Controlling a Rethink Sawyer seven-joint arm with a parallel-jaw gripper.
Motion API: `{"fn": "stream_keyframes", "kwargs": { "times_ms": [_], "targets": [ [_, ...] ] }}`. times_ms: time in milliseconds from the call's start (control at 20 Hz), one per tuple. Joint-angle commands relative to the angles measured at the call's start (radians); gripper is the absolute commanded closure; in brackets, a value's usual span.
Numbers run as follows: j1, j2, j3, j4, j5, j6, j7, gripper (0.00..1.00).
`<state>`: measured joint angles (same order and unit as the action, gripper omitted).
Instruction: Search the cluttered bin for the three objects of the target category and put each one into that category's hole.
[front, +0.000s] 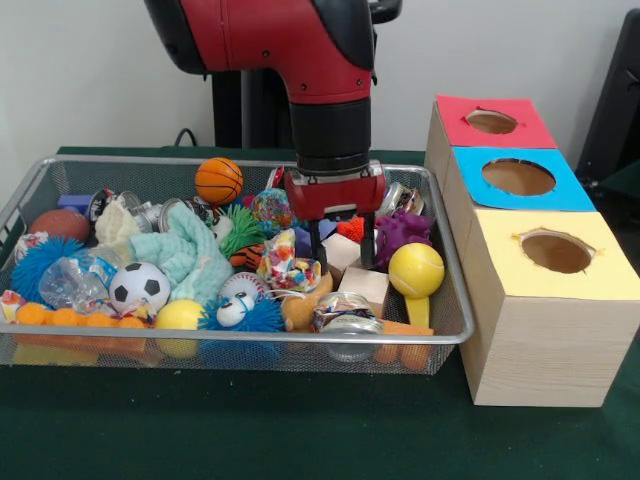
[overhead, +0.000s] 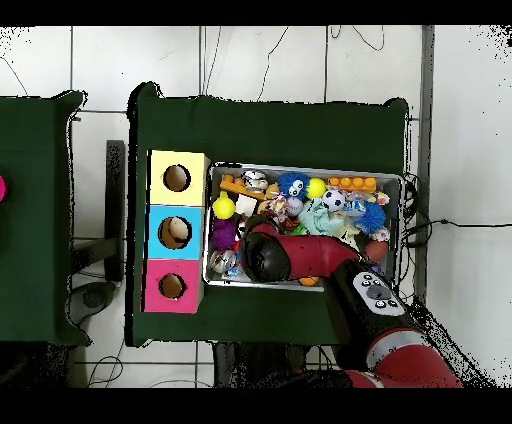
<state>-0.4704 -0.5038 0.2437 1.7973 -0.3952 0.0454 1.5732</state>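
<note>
A wire mesh bin (front: 445, 335) holds a jumble of toys. My gripper (front: 341, 246) hangs low over its right half, open, with one finger on each side of a pale wooden block (front: 341, 253); I cannot tell whether the fingers touch it. A second wooden block (front: 364, 286) lies just in front. A yellow ball (front: 416, 270) sits to the right of the gripper and a crushed can (front: 347, 312) is nearer the front rim. In the overhead view the red arm (overhead: 310, 256) covers the gripper and block.
A wooden box right of the bin has a red hole (front: 490, 121), blue hole (front: 518, 177) and yellow hole (front: 556, 250). Also in the bin: basketball (front: 218, 180), soccer ball (front: 139, 287), baseball (front: 240, 290), purple toy (front: 400, 232), teal cloth (front: 185, 255), blue spiky ball (front: 40, 265).
</note>
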Motion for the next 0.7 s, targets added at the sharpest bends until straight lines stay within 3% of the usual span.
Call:
{"fn": "stream_keyframes", "kwargs": {
  "times_ms": [50, 350, 700],
  "targets": [
    [-0.014, 0.078, 0.008, -0.120, -0.086, -0.144, 0.083, 0.00],
    [-0.018, 0.052, 0.027, -0.134, -0.094, -0.142, 0.079, 0.00],
    [0.000, -0.054, 0.028, -0.128, 0.001, 0.147, 0.043, 0.00]
  ]
}}
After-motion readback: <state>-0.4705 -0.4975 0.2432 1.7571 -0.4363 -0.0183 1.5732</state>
